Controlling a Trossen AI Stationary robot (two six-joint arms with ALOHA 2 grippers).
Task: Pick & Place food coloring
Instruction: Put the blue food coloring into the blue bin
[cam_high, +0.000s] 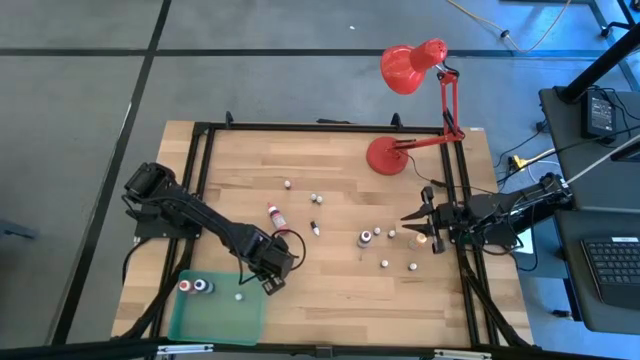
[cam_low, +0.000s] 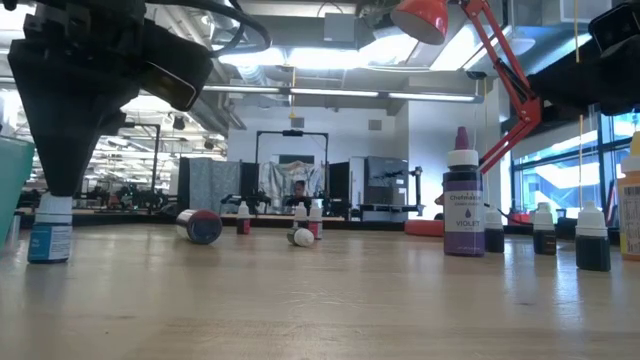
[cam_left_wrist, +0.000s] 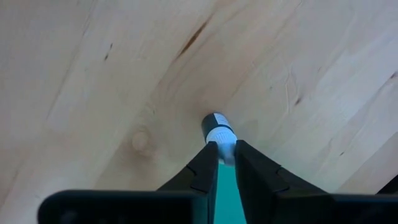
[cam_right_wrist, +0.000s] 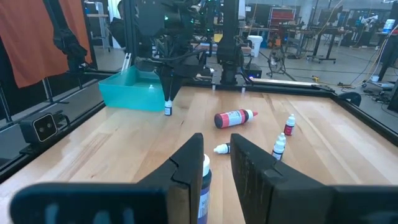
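Note:
A tiny food coloring bottle (cam_low: 48, 235) with a white cap and blue label stands upright on the wood beside the green tray (cam_high: 215, 322). My left gripper (cam_high: 272, 280) points down over it and is just opening at its top. Three small bottles (cam_high: 195, 287) stand in the tray. Several more lie or stand loose mid-table, among them a red-labelled one on its side (cam_high: 272, 213) and a violet one (cam_high: 365, 238). My right gripper (cam_high: 415, 215) waits level at the table's right edge, its fingers nearly together with nothing between them. My left gripper has its two fingertips right at the bottle's white cap (cam_left_wrist: 221, 135), not gripping it, coming from above and pointing down. The bottle stays upright, with its base (cam_low: 48, 258) on the table just outside the tray.
A red desk lamp (cam_high: 390, 155) stands at the far right of the table. A black frame (cam_high: 200, 160) runs around the table. The violet bottle (cam_low: 463, 205) and several dark ones (cam_low: 592, 240) stand close to my right gripper. Bare wood lies between the tray and the loose bottles.

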